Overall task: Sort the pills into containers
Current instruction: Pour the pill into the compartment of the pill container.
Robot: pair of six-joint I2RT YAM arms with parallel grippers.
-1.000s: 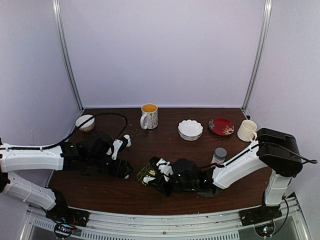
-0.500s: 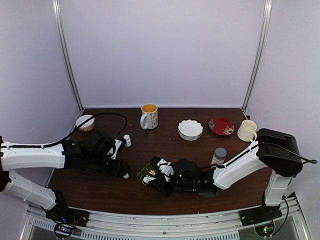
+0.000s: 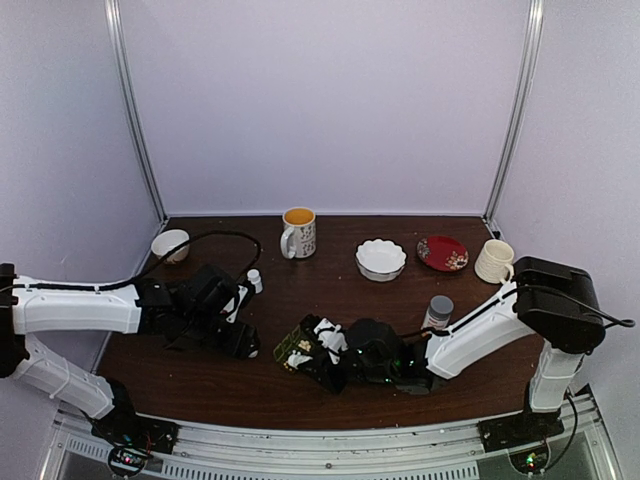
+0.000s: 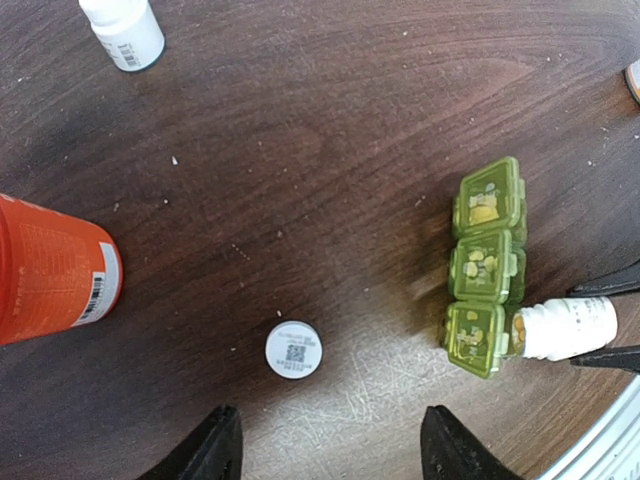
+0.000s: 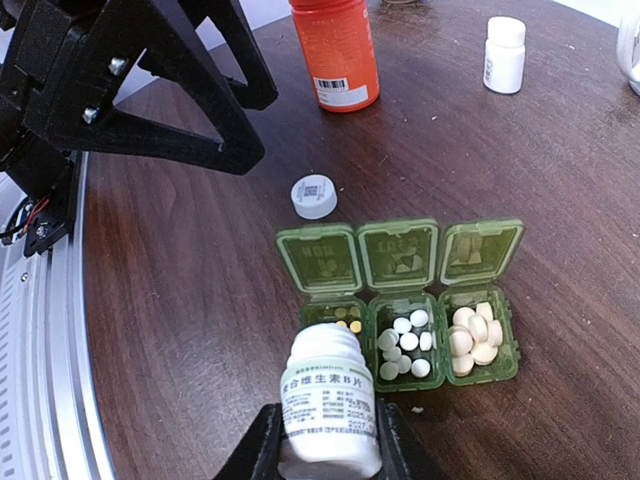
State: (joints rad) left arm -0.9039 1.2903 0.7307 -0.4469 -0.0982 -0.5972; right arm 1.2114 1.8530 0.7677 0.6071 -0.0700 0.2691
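Observation:
The dark green pill box (image 5: 398, 255) lies with its three lids open; it also shows in the left wrist view (image 4: 485, 270) and from above (image 3: 295, 350). Small yellow pills (image 5: 348, 320) sit in its left compartment, white ones (image 5: 405, 345) in the middle, larger cream ones (image 5: 475, 335) on the right. My right gripper (image 5: 328, 440) is shut on a small uncapped white bottle (image 5: 328, 400), tilted with its mouth over the left compartment. My left gripper (image 4: 332, 445) hangs open and empty just short of a loose white cap (image 4: 293, 349).
An orange bottle (image 5: 335, 50) and a capped white bottle (image 5: 503, 52) stand beyond the pill box. At the back are a mug (image 3: 298, 232), a white bowl (image 3: 380, 258), a red plate (image 3: 442, 252), a cream cup (image 3: 493, 260) and a small bowl (image 3: 170, 243). A grey-capped bottle (image 3: 438, 310) stands by the right arm.
My left arm has shifted slightly. The right gripper has held still with its bottle over the pill box.

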